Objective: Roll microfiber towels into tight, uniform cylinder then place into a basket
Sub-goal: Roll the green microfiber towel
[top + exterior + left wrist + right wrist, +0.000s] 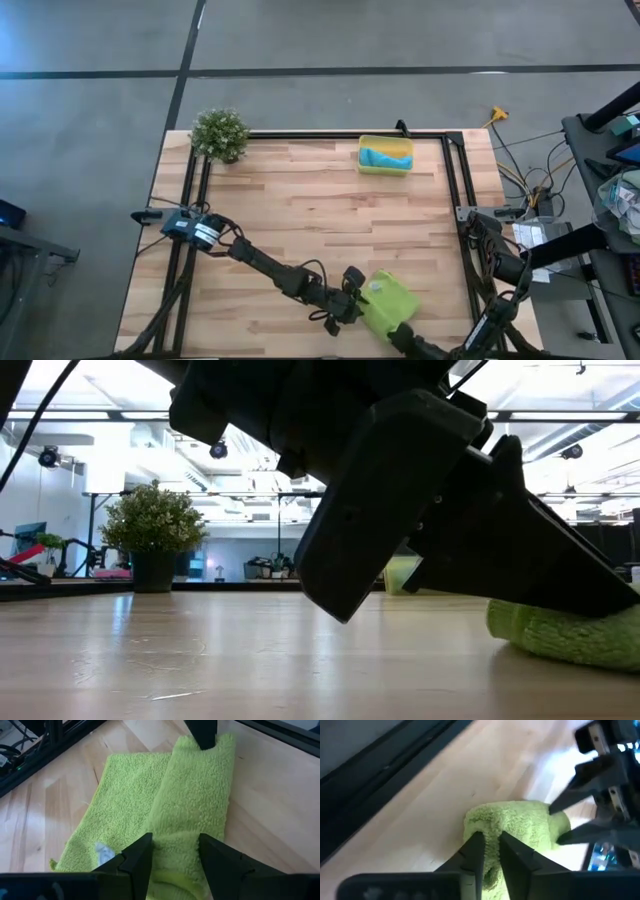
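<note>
The lime-green towel [392, 300] lies near the table's front edge. One part is rolled up [197, 795] and the rest lies flat [120, 805] on the wood, with a small white tag [102, 851]. My left gripper [175, 860] is part open around one end of the roll. My right gripper [490, 851] is shut on the other end. The yellow basket [364, 163] stands at the far edge with a turquoise-blue towel [386, 156] lying inside it. My left gripper has the roll's left end [175, 842] between its two fingers, which slant down from the table's left and lie along the roll. The roll rests on the table. My right gripper pinches a bunched fold at the roll's near end [490, 832] between its two fingers. They slant down from the table's near right. The towel lies on the table there.
A small potted plant [220, 133] stands at the far left corner. A black frame rail [452, 190] runs along the table's right side and another [380, 765] close to the towel. Bare wood stretches between the towel and the basket.
</note>
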`<state>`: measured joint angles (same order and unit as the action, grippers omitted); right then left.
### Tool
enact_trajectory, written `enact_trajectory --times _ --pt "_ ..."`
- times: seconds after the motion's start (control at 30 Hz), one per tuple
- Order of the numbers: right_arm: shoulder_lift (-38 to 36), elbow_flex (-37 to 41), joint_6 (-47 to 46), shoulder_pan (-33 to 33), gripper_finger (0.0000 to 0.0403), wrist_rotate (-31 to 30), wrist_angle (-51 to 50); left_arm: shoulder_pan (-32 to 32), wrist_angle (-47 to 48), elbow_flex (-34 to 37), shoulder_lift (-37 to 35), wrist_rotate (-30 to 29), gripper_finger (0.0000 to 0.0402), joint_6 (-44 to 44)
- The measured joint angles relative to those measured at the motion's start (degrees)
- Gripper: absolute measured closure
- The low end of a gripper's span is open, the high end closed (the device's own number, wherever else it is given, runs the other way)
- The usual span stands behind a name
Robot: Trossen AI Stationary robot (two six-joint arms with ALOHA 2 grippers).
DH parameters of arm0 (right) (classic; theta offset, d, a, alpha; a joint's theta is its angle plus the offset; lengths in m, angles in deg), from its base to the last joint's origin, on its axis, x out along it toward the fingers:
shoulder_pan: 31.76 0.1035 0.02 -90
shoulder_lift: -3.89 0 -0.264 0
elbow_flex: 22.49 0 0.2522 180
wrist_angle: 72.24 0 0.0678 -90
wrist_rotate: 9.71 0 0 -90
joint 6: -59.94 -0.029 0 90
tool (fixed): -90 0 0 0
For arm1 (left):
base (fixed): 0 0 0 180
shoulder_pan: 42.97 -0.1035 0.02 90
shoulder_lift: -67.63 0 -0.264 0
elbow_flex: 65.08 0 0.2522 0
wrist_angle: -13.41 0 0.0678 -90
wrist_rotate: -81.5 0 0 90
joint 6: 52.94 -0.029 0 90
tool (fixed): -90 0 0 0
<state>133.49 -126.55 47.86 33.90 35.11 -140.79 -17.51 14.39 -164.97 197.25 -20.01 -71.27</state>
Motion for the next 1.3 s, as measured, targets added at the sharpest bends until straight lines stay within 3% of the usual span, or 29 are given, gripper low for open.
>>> enact_trajectory --times 0.17,0.27,0.53,0.73,1.03,1.3 --pt "0.0 0.0 -8.83 0.4 0.0389 -4.16 -0.03 0.09 2.43 -0.13 -0.3 -0.1 0.0255 0.0" --pt "0.0 0.0 -14.76 1.27 0.0393 -5.44 -0.28 0.13 4.85 -0.2 -0.91 -1.05 0.0255 0.09" --pt "-0.07 2.01 -38.22 2.52 0.0394 -3.84 -2.78 0.15 0.72 -0.24 -1.18 -1.26 0.0255 -0.44" --pt "-0.11 5.23 -61.79 3.67 0.0394 -8.87 -5.52 0.48 0.26 -0.26 -1.18 -2.7 0.0255 -1.2" --pt "-0.19 9.87 -105.67 9.29 0.0394 -24.05 -18.34 1.07 0.31 -0.26 -1.38 -5.67 0.0255 -2.1" --pt "-0.87 14.49 -107.04 9.27 0.0394 -22.36 -6.15 1.07 -0.9 -0.37 -1.4 -5.73 0.0255 -2.45"
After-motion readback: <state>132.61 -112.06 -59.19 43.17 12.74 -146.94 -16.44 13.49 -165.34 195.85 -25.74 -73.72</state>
